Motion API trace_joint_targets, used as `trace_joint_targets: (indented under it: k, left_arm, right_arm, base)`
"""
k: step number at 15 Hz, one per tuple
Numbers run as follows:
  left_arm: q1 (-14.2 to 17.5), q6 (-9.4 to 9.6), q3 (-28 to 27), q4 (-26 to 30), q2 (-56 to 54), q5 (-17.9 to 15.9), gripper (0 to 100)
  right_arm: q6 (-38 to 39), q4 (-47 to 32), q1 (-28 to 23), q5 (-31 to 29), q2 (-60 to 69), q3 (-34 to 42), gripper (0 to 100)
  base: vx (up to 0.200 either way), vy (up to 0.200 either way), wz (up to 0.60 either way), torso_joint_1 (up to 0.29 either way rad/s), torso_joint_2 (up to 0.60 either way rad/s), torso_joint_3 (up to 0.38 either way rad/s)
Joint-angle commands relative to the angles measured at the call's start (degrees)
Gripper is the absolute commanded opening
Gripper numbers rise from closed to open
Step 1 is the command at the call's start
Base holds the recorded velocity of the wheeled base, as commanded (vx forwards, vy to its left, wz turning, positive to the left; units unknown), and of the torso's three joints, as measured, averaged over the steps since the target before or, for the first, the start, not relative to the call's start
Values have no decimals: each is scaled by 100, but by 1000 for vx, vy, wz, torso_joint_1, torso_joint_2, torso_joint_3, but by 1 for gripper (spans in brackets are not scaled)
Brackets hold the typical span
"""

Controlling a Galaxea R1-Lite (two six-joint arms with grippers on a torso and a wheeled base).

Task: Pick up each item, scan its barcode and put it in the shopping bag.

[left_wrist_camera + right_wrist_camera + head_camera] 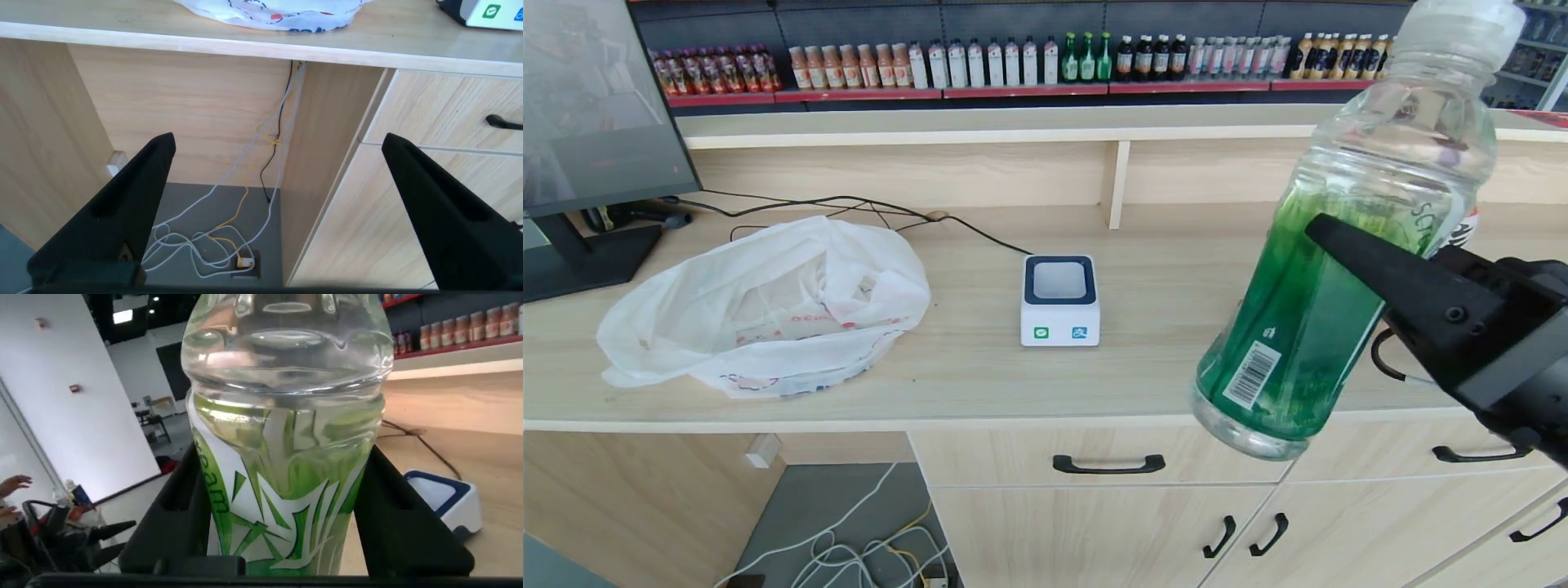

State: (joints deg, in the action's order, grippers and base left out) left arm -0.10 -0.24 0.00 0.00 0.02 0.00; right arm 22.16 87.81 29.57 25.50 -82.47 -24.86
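A clear bottle (1347, 237) with a green label is held tilted in the air at the right, cap up and to the right, its barcode (1251, 375) facing me near the bottom. My right gripper (1347, 245) is shut on the bottle (286, 457) around its labelled middle. The white scanner (1059, 300) with a dark-rimmed window sits mid-counter, to the left of the bottle. A white plastic shopping bag (768, 314) lies open on the counter's left. My left gripper (278, 220) hangs open below the counter edge, in front of the cabinet opening, holding nothing.
A monitor (596, 106) on a stand occupies the far left, with cables (849, 204) running along the counter's back. A wooden divider (1117, 184) stands behind the scanner. Drawers with black handles (1107, 465) are below. Loose cables (221, 237) lie on the floor under the counter.
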Motion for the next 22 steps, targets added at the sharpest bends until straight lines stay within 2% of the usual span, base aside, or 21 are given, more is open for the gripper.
trace_joint_targets:
  k: [1, 2, 4, 9, 15, 18, 22]
  left_arm:
    - [1, -11, 0, 0, -2, 0, 100]
    - [1, -11, 0, 0, -2, 0, 100]
    - [1, -2, 0, 0, -2, 0, 100]
    - [1, -11, 0, 0, -2, 0, 100]
    - [1, -11, 0, 0, -2, 0, 100]
    - [1, -2, 0, 0, -2, 0, 100]
    - [1, 7, 0, 0, -2, 0, 100]
  right_arm:
    - [-538, -317, -409, -98, -59, -186, 0]
    - [-713, -405, -584, -335, -94, -195, 0]
    - [-1197, -370, -980, -1197, -358, -230, 0]
    - [-1592, -326, -1068, -2401, -639, -397, 0]
    - [-1786, -159, -1085, -2541, -744, -221, 0]
    - [-1953, -62, -936, -2550, -568, 385, 0]
    - [-2304, -1, -971, -2805, -665, 280, 0]
  base:
    - [0, 0, 0, 0, 0, 0]
    - [0, 0, 0, 0, 0, 0]
    - [0, 0, 0, 0, 0, 0]
    - [0, 0, 0, 0, 0, 0]
    - [0, 0, 0, 0, 0, 0]
    - [0, 0, 0, 0, 0, 0]
    - [0, 0, 0, 0, 0, 0]
